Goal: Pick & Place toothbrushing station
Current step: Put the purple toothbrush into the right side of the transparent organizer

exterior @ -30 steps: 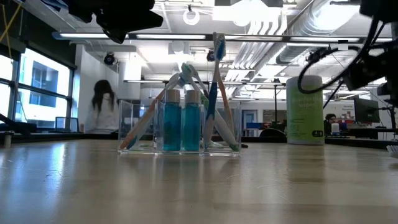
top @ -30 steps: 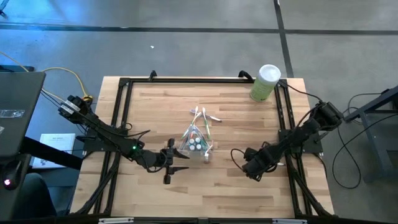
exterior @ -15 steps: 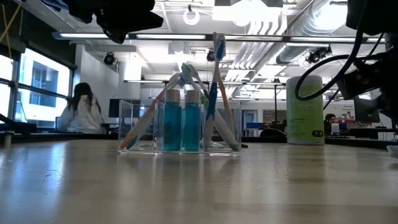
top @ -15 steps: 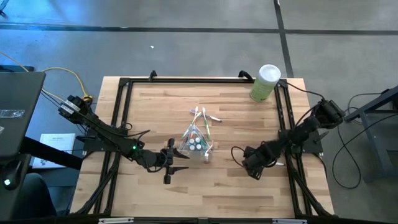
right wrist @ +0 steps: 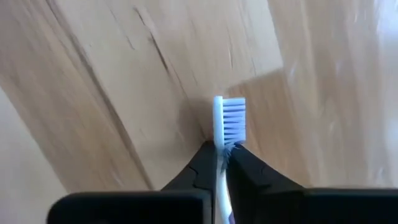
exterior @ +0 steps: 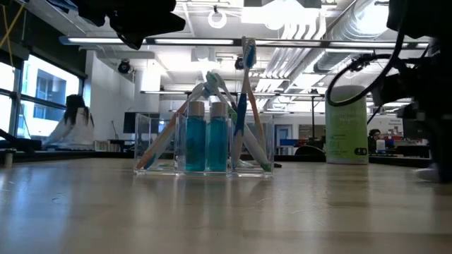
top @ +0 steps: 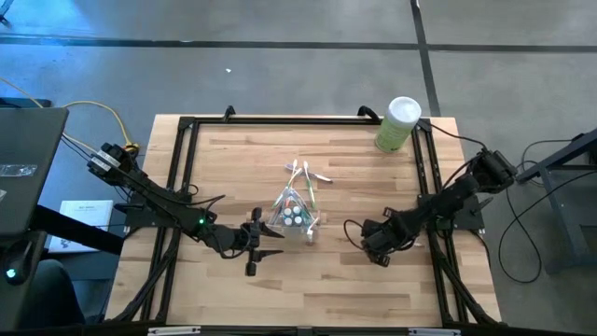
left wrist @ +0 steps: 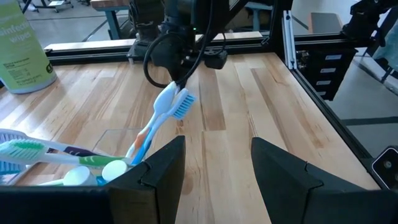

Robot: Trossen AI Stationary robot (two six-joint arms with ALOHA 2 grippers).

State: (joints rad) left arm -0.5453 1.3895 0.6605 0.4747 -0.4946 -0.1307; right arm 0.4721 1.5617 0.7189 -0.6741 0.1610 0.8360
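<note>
From above, I see the clear cup [top: 297, 217] mid-surface, my left tool [top: 262, 241] spread wide just beside it, my right tool [top: 372, 245] farther right. Low down, brushes and blue tubes [exterior: 206, 144] stand upright. My right wrist shows the tool [right wrist: 219, 163] pinching a toothbrush [right wrist: 227, 121], bristles pointing forward; the cup lies to its left.

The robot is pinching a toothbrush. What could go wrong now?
1. The right tool pinches the toothbrush only near its bristles, so it might twist or slip out.
2. The clear cup is already crowded with leaning toothbrushes and blue tubes; pushing another in could knock them or tip it.
3. The left tool sits open close beside the cup and could bump it.
</note>
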